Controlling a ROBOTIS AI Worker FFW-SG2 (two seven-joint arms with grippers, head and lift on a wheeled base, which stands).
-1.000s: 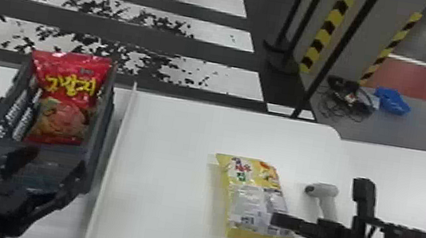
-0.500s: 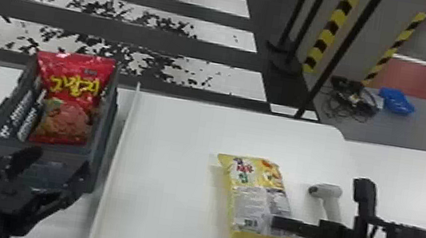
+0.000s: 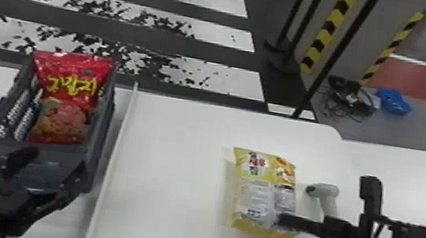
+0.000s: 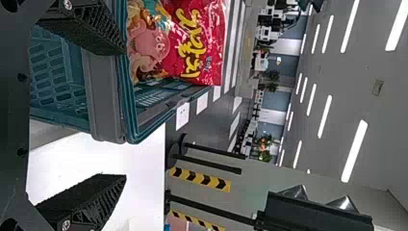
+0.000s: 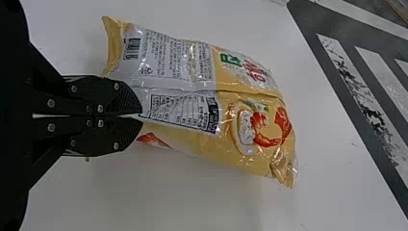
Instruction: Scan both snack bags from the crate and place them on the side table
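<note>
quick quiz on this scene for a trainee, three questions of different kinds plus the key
1. Multiple choice: where is the red snack bag?
a) on the floor
b) in the crate
c) under the yellow one

2. True or false: the two fingers of the left end effector stand apart.

3. Fill in, using the robot's own sides: the handheld scanner lies to the ____ of the yellow snack bag.

Key: 1 b; 2 true; 3 right
</note>
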